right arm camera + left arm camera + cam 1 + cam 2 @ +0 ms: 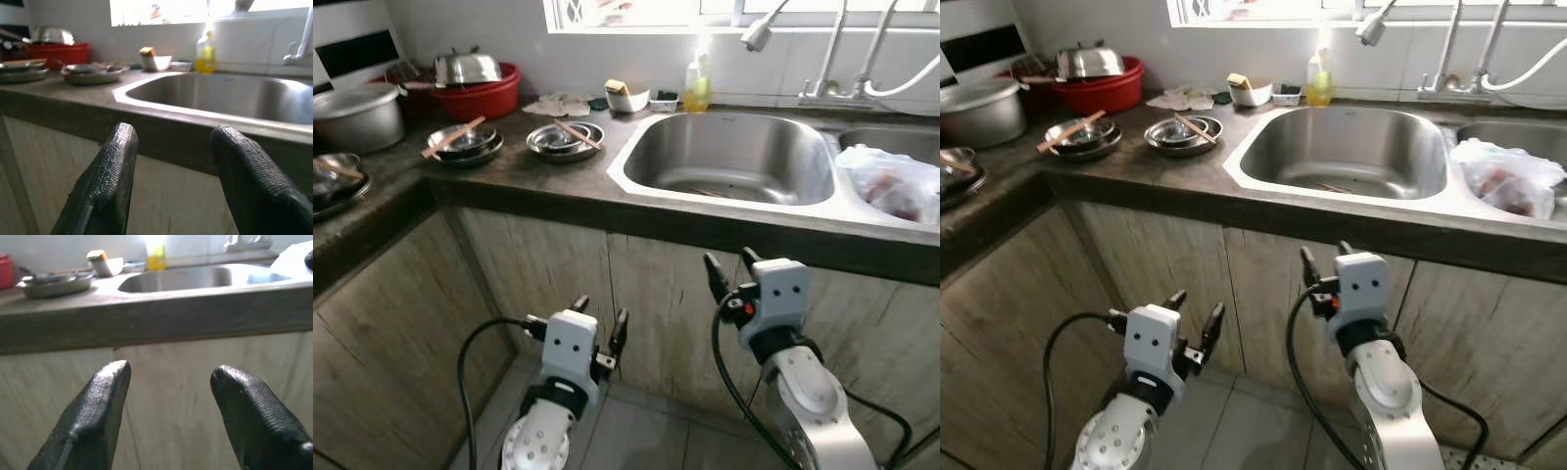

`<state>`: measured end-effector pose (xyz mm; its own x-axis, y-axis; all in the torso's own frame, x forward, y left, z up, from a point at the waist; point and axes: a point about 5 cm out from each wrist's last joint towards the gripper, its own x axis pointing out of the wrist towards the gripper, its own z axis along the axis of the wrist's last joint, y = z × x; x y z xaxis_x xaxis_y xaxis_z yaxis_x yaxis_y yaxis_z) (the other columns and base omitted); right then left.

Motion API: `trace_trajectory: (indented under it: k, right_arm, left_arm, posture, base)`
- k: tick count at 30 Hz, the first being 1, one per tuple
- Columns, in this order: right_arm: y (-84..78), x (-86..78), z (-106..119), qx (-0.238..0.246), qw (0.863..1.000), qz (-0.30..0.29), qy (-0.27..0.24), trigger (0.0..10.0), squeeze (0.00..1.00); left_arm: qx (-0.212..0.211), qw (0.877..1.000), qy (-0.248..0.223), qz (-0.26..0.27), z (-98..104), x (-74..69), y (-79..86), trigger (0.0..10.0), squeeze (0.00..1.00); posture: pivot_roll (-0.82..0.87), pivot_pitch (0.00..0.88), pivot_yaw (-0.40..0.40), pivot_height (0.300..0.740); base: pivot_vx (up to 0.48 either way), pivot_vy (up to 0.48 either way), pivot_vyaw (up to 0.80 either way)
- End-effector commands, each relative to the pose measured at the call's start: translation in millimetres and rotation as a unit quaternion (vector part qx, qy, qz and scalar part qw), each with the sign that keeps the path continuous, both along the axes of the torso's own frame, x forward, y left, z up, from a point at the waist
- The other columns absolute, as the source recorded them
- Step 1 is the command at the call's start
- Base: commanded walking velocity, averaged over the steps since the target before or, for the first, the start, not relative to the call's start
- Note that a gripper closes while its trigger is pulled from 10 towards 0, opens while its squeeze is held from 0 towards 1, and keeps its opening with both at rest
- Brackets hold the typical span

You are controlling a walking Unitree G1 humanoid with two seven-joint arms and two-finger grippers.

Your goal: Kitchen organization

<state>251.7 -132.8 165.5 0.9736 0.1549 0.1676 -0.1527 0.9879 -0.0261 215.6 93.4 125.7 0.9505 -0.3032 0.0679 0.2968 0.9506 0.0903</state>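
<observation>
The dark stone table [519, 176] holds a shiny steel sink [734, 157], round at the corners. Three stacks of round metal plates [565, 138] sit left of it, each with wooden chopsticks [453, 136] on top. A yellow soap bottle [696, 86] stands behind the sink; no writing can be read. The left claw [599, 333] and right claw [732, 266] hang low by the wooden cupboard doors [538, 264], bumpy black fingers [105, 396] spread apart, holding nothing.
</observation>
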Motion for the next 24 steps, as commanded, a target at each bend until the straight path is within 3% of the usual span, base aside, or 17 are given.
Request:
trace_trajectory:
  k: [1,12,18,24]
  right_arm:
    - [4.3,0.3,4.2,0.004,1.0,0.006,-0.007,10.0,0.0]
    - [6.7,0.6,1.8,0.001,1.0,0.011,-0.001,10.0,0.0]
    - [9.6,-0.1,2.2,-0.004,1.0,0.021,-0.004,10.0,0.0]
    - [9.9,0.1,2.0,-0.005,1.0,0.025,-0.004,10.0,0.0]
  left_arm:
    - [0.01,1.0,-0.003,0.005,0.9,0.8,4.0,10.0,0.0]
    - [0.008,1.0,-0.004,0.005,0.6,0.5,1.9,10.0,0.0]
    - [0.006,1.0,-0.006,0.006,1.5,0.8,2.6,10.0,0.0]
    - [0.009,1.0,-0.004,0.004,0.8,1.0,1.8,10.0,0.0]
  posture:
    - [0.1,0.02,-0.013,0.74]
    - [0.1,0.007,-0.014,0.74]
    - [0.1,0.003,-0.014,0.74]
    - [0.09,0.001,-0.013,0.74]
  base:
    - [-0.319,0.0,0.0]
    - [-0.303,0.0,0.0]
    - [0.0,0.0,0.0]
    - [0.0,0.0,0.8]
